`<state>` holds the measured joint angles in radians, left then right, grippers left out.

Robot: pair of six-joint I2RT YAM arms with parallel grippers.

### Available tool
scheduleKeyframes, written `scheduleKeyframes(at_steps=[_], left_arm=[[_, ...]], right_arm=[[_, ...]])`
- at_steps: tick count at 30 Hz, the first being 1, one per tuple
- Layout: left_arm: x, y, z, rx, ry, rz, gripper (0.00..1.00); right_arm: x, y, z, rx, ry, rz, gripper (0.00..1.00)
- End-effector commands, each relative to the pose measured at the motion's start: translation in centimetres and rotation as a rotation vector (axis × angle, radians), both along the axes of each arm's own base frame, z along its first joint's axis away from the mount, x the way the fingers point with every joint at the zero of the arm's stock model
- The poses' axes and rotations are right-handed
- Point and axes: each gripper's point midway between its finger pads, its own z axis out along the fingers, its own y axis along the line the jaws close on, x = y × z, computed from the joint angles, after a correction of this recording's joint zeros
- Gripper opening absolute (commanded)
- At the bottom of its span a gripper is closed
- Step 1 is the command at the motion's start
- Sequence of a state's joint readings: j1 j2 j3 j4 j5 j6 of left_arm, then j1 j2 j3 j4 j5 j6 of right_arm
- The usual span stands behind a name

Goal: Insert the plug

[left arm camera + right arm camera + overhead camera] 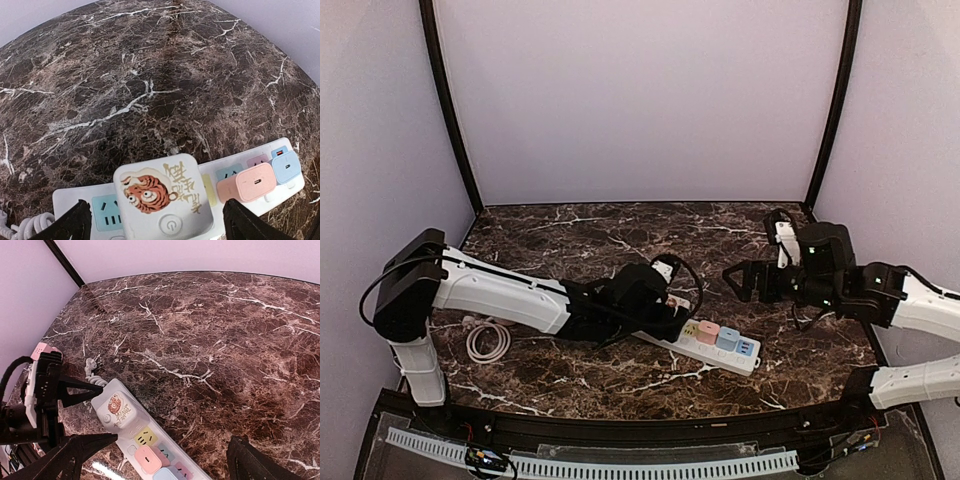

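Note:
A white square plug (162, 200) with a tiger picture and a round button sits seated on the white power strip (70, 200), near its cord end. My left gripper (157, 209) straddles the plug, open, with a gap between each black finger and the plug's sides. From the right wrist view the plug (116, 410) lies between the left gripper's (109, 410) two fingers. In the top view the left gripper (665, 315) covers that end of the strip (715, 350). My right gripper (740, 282) hovers above the table at the right, open and holding nothing.
A pink charger (255, 180) and a blue charger (286, 167) are plugged in farther along the strip. A yellow socket (145, 438) next to the plug is free. The strip's white cord (488, 340) is coiled at the left. Lilac walls enclose the marble table.

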<state>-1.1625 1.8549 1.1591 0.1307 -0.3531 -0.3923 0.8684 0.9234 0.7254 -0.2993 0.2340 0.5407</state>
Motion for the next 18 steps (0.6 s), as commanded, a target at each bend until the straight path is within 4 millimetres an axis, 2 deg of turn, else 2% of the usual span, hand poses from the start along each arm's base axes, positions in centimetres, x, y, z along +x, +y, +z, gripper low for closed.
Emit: scheduleKeyframes(at_steps=[1, 5, 7, 9, 13, 15, 18], left_arm=[[0.1, -0.7, -0.9, 0.028, 0.030, 0.019, 0.91], [0.5, -1.4, -2.1, 0.046, 0.035, 0.029, 0.86], [0.8, -1.5, -2.5, 0.055, 0.030, 0.043, 0.79], [1.1, -1.5, -2.7, 0.061, 0.023, 0.061, 0.65], [1.6, -1.1, -3.6, 0.092, 0.016, 0.090, 0.46], [1.7, -0.8, -3.8, 0.100, 0.009, 0.105, 0.41], [2.2, -0.3, -3.4, 0.117, -0.020, 0.127, 0.39]], right_arm=[[-0.4, -1.2, 0.1, 0.029, -0.016, -0.035, 0.99], [-0.7, -1.8, 0.1, 0.032, -0.027, -0.039, 0.99], [-0.8, -1.8, 0.0, 0.028, -0.027, -0.035, 0.99], [-1.0, -1.9, -0.2, 0.020, -0.023, -0.028, 0.99], [-1.2, -1.9, -0.2, 0.019, -0.021, -0.016, 0.99], [-1.3, -1.9, -0.1, 0.024, -0.024, -0.015, 0.99], [-1.4, -2.1, -0.1, 0.026, -0.027, -0.015, 0.99]])
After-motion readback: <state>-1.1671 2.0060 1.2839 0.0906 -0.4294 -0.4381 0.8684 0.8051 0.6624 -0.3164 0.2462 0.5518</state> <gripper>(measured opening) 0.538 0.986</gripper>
